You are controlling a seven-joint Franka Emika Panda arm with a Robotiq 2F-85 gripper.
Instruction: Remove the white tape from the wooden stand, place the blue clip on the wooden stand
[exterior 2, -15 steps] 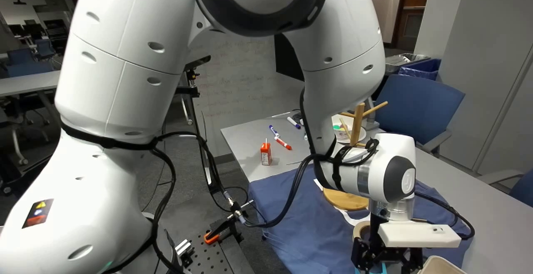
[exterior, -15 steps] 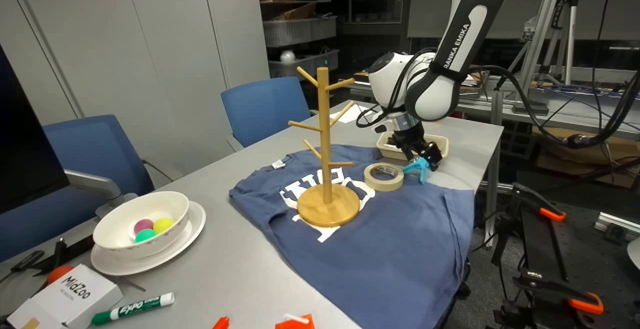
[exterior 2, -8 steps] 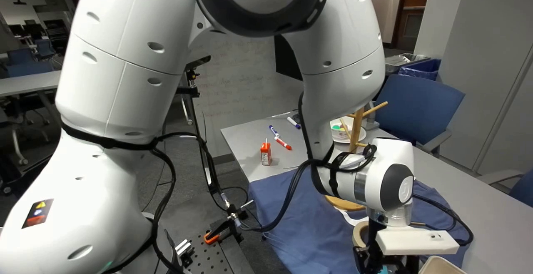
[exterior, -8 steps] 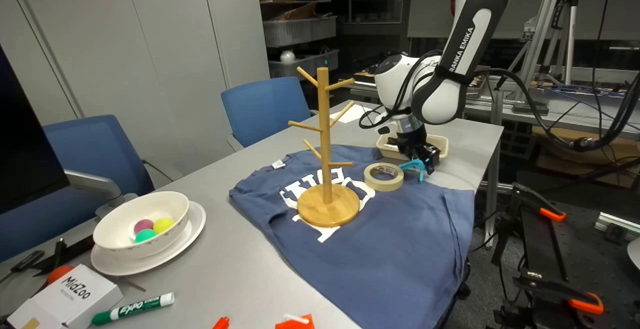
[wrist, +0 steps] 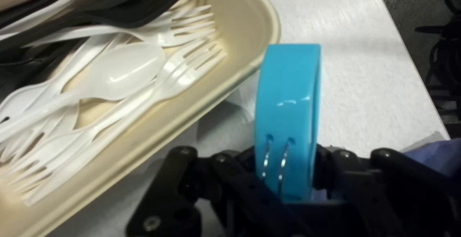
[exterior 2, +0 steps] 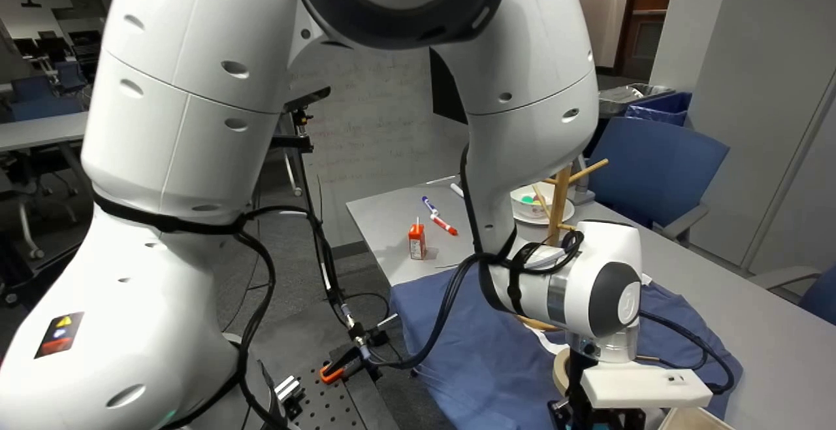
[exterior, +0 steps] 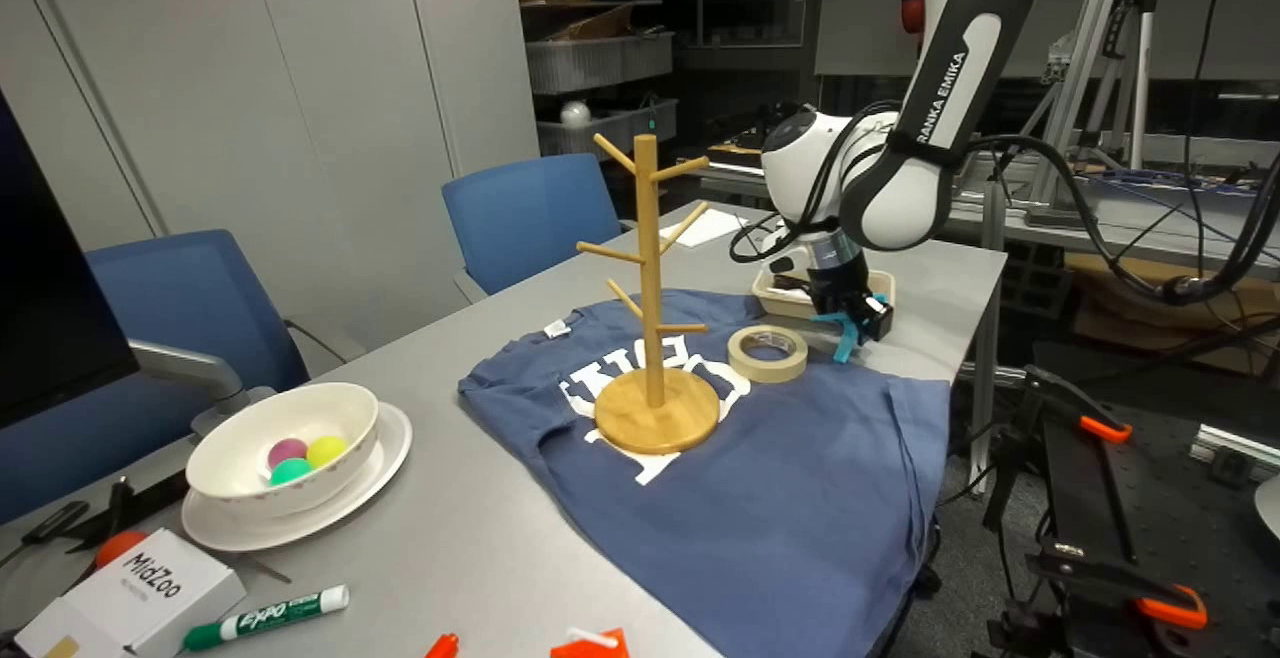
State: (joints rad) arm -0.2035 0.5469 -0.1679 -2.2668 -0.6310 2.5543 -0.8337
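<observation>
Wrist view: blue clip (wrist: 287, 93) points lengthwise up-frame from the claw (wrist: 284, 165).

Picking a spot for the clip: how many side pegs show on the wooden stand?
6 on the wooden stand, in an exterior view: upper left peg, upper right peg, middle left peg, middle right peg, lower left peg, lower right peg. One more could be hidden.

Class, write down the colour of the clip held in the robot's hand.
Bright blue; the clip shows best in the wrist view.

Glossy plastic clip (wrist: 288, 93), smooth wooden stand (exterior: 651, 288), cloth shirt (exterior: 760, 508)
</observation>
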